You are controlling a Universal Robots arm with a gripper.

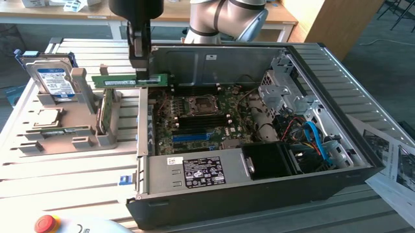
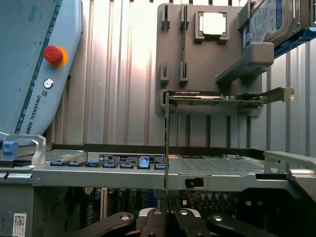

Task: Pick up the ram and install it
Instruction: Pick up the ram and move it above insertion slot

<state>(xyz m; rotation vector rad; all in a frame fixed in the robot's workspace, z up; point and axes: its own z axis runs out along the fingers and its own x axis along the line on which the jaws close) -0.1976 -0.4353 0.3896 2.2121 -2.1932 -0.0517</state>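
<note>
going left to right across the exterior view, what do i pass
hard drive → ram → cpu socket → blue cable → printed sheets

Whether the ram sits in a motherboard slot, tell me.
No, the gripper holds the ram in the air at the case's edge, clear of the motherboard.

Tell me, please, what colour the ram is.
The ram is green, pale-labelled; best in the exterior view.
</note>
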